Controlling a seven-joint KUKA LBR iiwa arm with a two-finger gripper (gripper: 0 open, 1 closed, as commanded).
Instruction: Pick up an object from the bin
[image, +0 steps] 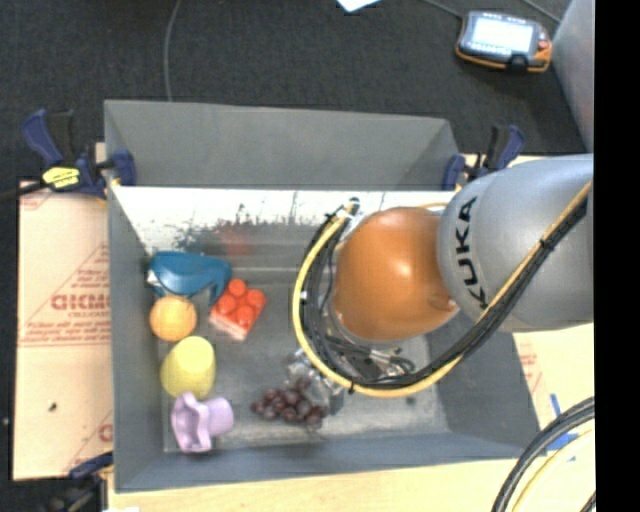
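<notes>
A bunch of dark plastic grapes (288, 405) lies near the front of the grey bin (270, 145). Left of the grapes sit a lilac toy (198, 420) and a yellow cup (189, 366). Farther up-left are an orange ball (173, 319), a red studded block (238, 306) and a blue object (188, 272). The gripper (312, 382) hangs just above-right of the grapes, under the arm's orange cover (392, 272). I cannot tell whether it is open or closed.

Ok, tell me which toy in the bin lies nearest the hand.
The dark purple bunch of plastic grapes, lying right beside the hand; the lilac plastic figure and the other toys sit farther off to the left.
</notes>
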